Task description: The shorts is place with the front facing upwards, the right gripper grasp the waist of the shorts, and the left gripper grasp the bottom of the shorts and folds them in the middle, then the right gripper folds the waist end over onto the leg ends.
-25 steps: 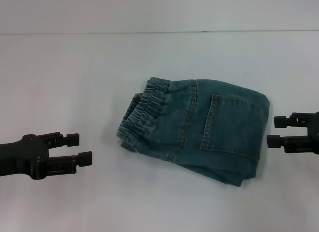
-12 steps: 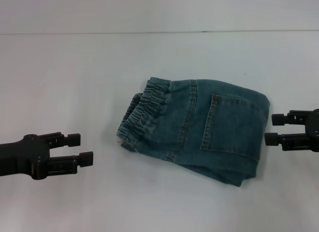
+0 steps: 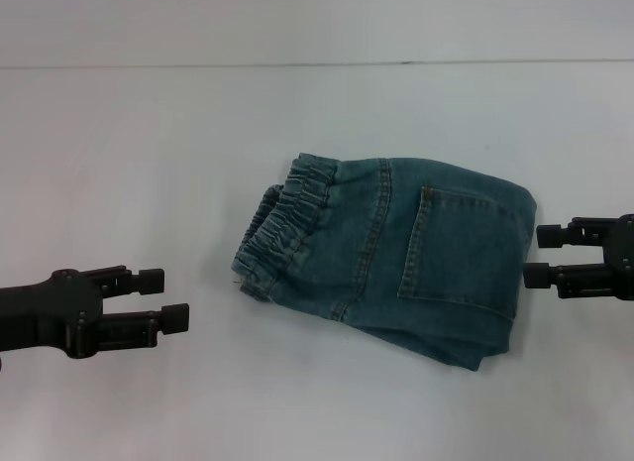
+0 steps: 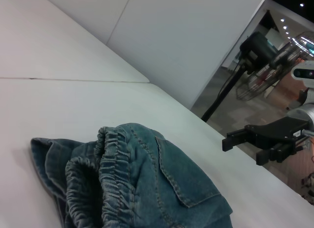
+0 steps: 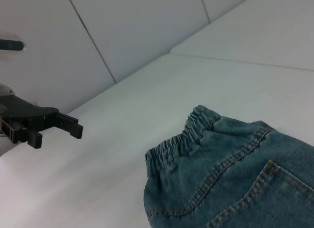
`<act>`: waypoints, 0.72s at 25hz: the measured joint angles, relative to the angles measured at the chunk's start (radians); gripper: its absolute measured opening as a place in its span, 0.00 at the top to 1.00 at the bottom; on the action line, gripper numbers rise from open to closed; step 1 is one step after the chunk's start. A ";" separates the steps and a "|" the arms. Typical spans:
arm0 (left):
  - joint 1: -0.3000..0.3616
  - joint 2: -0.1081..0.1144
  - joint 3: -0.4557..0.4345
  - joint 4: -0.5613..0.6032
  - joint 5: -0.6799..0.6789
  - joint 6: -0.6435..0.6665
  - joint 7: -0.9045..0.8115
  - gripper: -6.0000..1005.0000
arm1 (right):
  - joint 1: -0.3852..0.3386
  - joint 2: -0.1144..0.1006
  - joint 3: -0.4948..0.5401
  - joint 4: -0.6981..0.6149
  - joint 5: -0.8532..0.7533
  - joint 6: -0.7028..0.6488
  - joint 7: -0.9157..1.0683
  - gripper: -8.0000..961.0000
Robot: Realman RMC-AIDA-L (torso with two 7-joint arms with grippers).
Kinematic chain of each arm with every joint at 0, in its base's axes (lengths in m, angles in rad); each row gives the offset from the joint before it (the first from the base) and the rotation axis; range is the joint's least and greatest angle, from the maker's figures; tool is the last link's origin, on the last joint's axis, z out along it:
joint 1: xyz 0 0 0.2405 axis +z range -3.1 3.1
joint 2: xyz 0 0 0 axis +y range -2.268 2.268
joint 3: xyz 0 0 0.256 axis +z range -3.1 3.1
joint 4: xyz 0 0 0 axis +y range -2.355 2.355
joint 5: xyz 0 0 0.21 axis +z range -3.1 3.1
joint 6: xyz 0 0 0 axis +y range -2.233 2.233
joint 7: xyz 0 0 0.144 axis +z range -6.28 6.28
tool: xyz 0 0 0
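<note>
- I see the shorts (image 3: 396,258) folded on the worktop (image 3: 149,164), pocket up.
- Right claw (image 3: 535,262) spread beside the fold; left claw (image 3: 170,295) spread, well apart.
- I'd retreat level, avoiding snags.

— Leg ends of the shorts (image 3: 396,248)?
— Hidden, tucked under the fold.
— Right end effector (image 3: 533,255)?
— Cut off past the fingers by the head view's edge.
— Left end effector (image 3: 163,297)?
— Arm likewise cut off at the edge.
</note>
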 joint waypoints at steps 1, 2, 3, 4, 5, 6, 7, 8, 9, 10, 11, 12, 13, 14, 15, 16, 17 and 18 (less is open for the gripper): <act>0.000 0.000 0.000 0.000 0.000 0.001 0.000 0.17 | 0.000 0.000 0.000 0.000 0.000 0.000 0.000 0.14; 0.000 0.000 0.000 0.000 0.000 0.001 0.000 0.17 | 0.000 0.000 0.000 0.000 0.000 0.000 0.000 0.14; 0.000 0.000 0.000 0.000 0.000 0.001 0.000 0.17 | 0.000 0.000 0.000 0.000 0.000 0.000 0.000 0.14; 0.000 0.000 0.000 0.000 0.000 0.001 0.000 0.17 | 0.000 0.000 0.000 0.000 0.000 0.000 0.000 0.14; 0.000 0.000 0.000 0.000 0.000 0.001 0.000 0.17 | 0.000 0.000 -0.001 0.000 0.000 0.000 0.000 0.14; 0.000 0.000 0.000 0.000 0.000 0.001 0.000 0.17 | 0.000 0.000 -0.001 0.000 0.000 0.000 0.000 0.14; 0.000 0.000 0.000 0.000 0.000 0.001 0.000 0.17 | 0.000 0.000 -0.002 0.000 0.000 0.000 0.000 0.14; 0.000 0.000 0.000 0.000 0.000 0.001 0.000 0.17 | 0.000 0.000 -0.003 0.000 0.000 0.000 0.000 0.14; 0.000 0.000 0.000 0.000 0.000 0.001 0.000 0.17 | 0.000 0.000 -0.003 0.000 0.000 0.000 0.000 0.14; 0.000 0.000 0.000 0.000 0.000 0.001 0.000 0.17 | 0.000 0.000 -0.003 0.000 0.000 0.000 0.000 0.14; 0.000 0.000 0.001 0.000 0.000 0.001 0.000 0.17 | 0.000 0.000 -0.003 0.000 0.000 0.000 0.000 0.14; -0.001 0.000 0.005 0.000 0.000 0.001 0.000 0.17 | 0.000 0.000 -0.003 0.000 0.000 0.000 0.000 0.14; -0.001 0.000 0.008 0.000 0.000 0.001 -0.001 0.17 | 0.000 0.000 -0.004 0.000 0.000 0.000 0.000 0.14; -0.001 0.000 0.011 0.000 0.000 0.001 -0.001 0.17 | 0.000 0.000 -0.004 0.000 -0.001 0.000 0.000 0.14; -0.002 0.000 0.016 0.000 0.000 0.002 -0.001 0.17 | 0.000 0.000 -0.004 0.000 -0.001 0.000 0.000 0.14; -0.002 0.000 0.018 0.000 0.000 0.002 -0.001 0.17 | 0.000 0.000 -0.004 0.000 -0.001 0.000 0.001 0.14; -0.003 0.000 0.019 0.000 0.000 0.002 -0.002 0.17 | 0.000 0.000 -0.004 0.000 -0.001 -0.001 0.001 0.14; -0.003 0.000 0.020 0.000 0.000 0.002 -0.002 0.17 | 0.000 0.000 -0.004 0.000 -0.001 -0.006 0.002 0.14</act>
